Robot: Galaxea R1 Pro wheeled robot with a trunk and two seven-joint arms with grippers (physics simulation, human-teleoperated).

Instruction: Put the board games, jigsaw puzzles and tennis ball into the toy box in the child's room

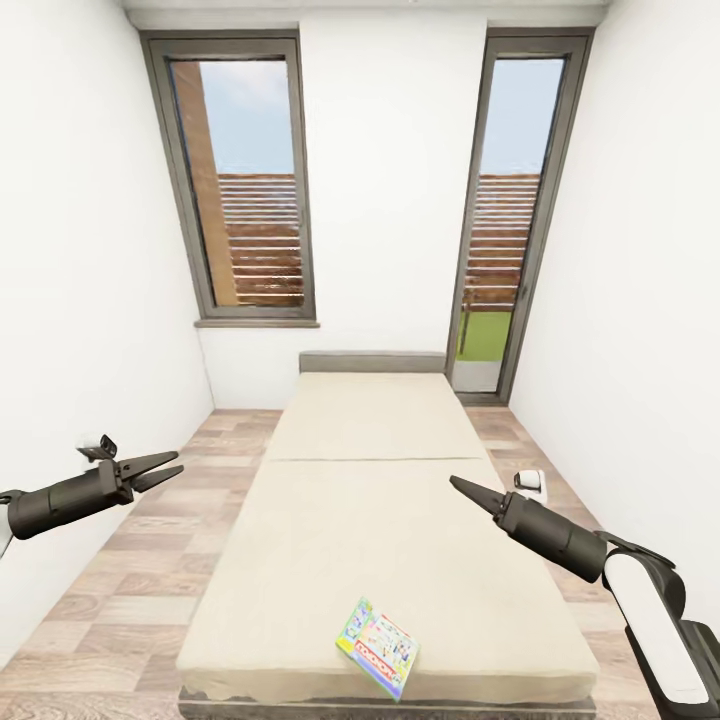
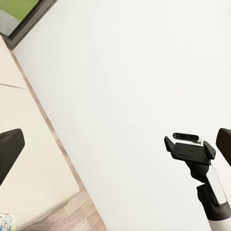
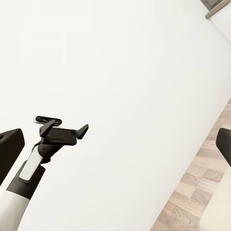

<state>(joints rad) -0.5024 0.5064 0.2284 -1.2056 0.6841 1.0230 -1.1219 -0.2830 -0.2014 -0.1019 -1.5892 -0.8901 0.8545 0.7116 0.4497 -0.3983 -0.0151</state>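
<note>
Left gripper jaws stood apart, narrow-ish V, holding nothing, hanging over the floor left of the bed. Right gripper: fingers looked together in a single point in the head view, but the right wrist view showed dark finger edges at both sides of frame w/ a wide gap, so can't tell its state for sure; nothing between them either way. It hung over the mattress's right half.

Key relation: board game lay flat at the foot end of the bed, near the front edge, a bit right of centre, below and nearer the robot than both grippers. Long axis ran diagonally, skewed to the bed's edges. Right gripper looked nearer to it than the left; judged the right arm the likelier one to reach back and down for it.

Counts: 1 board game on bed, 1 bed, 2 windows, 2 grippers, both empty
</note>
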